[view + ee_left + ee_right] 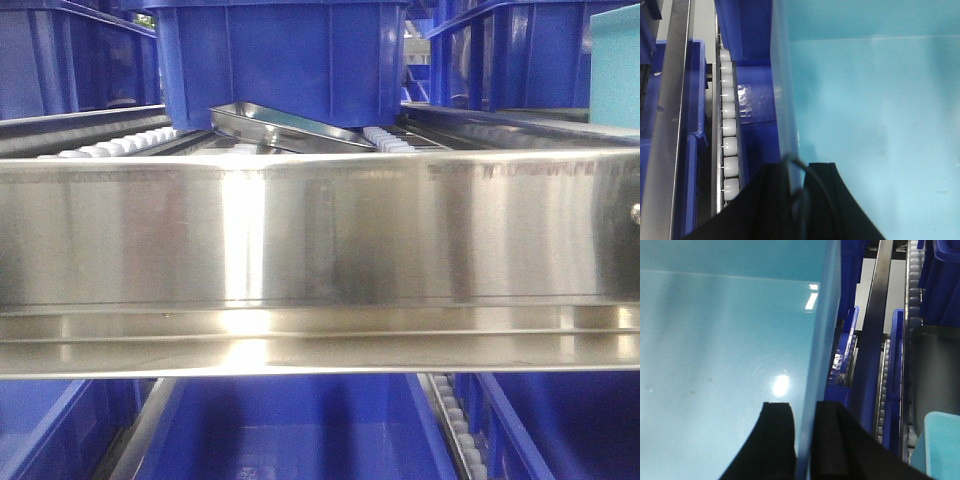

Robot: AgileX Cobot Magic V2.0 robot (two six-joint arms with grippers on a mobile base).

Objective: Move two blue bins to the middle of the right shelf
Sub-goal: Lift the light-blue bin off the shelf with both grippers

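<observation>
Pale blue bin (875,125) | left pincer (797,172) — astride its wall, clamped | right pincer (805,410) — likewise

Warehouse-style storeroom: steel roller shelves (320,230), rows of dark-blue crates (280,55)

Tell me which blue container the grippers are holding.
The pale light-blue smooth plastic bin: the left gripper and right gripper pinch its side walls. The dark royal-blue ribbed crates stand untouched.
</observation>
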